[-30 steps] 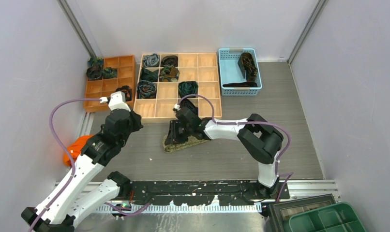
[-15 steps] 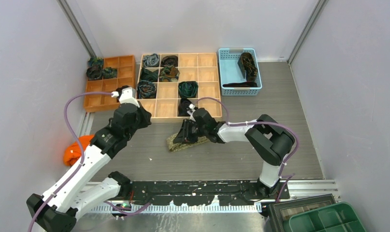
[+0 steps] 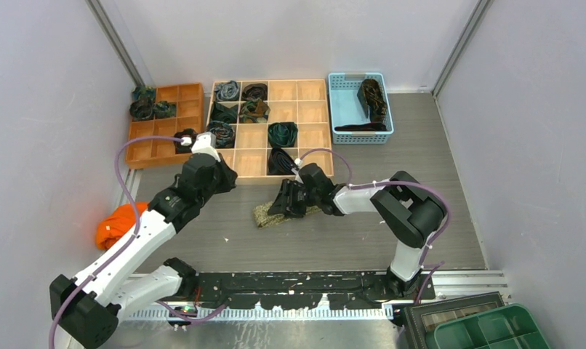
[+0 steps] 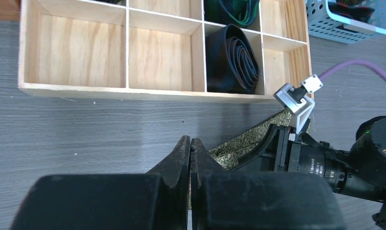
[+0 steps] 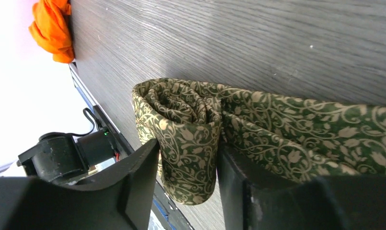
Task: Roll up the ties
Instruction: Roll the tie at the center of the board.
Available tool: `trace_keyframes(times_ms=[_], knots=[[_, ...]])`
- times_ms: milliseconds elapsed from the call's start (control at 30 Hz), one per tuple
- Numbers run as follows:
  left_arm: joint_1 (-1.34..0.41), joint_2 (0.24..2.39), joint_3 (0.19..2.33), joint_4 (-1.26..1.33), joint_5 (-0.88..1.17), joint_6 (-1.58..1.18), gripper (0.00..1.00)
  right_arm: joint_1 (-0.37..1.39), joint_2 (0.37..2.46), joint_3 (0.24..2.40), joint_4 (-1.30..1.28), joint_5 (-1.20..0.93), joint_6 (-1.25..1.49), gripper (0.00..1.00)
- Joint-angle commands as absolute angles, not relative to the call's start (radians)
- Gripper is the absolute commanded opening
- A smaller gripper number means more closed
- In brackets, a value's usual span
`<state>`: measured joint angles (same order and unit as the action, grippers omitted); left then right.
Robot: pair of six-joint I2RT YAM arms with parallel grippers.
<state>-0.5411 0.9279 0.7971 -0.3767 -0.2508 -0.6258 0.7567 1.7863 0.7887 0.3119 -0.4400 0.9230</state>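
From above only: the whole layout on the grey wood-grain table (image 3: 348, 233), with two arms and three containers along the far edge.
- Pale wooden tray (image 3: 312, 113), sixteen square cells in a four-by-four grid, seven of them filled with rolled ties (image 3: 282, 133).
- Orange tray (image 3: 159, 131) to its left, with three dark-green coils in the far-left cells and a fourth dark one at the near right corner, half hidden by the left arm.
- Light-blue perforated plastic basket (image 3: 348, 102) to the right, holding dark ties; cannot tell how many.
- Crumpled orange cloth (image 3: 115, 224) by the left wall.

From the left wrist only: left gripper (image 4: 190, 143), jaws pressed together on nothing, over bare table just short of the wooden tray's near rim. Beyond it, one black tie (image 4: 232, 60) of smooth fabric, wound into a tight flat spiral that fills the third cell from the left in the near row. Two empty cells to its left, plain light wood with thin dividers.

From the right wrist only: the olive-gold tie (image 5: 296, 129) up close. Woven cloth, pale scrolling vines and small flowers on green. One end wound into a stubby coil, layers showing at its open end; the rest a flat strip on the table. Right gripper (image 5: 188, 148) with jaws opening around that coil, one black finger at each side.

Seen from above, lying on the table just in front of the wooden tray's near edge, between the two arms.
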Motion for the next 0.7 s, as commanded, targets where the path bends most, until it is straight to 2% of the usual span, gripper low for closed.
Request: trace_keyframes(times_ms=[0, 367, 667], knots=[[-0.539, 0.953, 0.774, -0.271, -0.211, -0.637, 0.00, 0.752, 1.701, 0.826, 0.189, -0.375, 0.840, 0.55], [-0.540, 1.103, 0.692, -0.120, -0.134, -0.640, 0.00, 0.752, 1.649, 0.890, 0.011, -0.308, 0.775, 0.58], [-0.539, 1.244, 0.675, 0.019, -0.063, -0.632, 0.00, 0.754, 1.649, 0.935, -0.106, -0.237, 0.725, 0.56]])
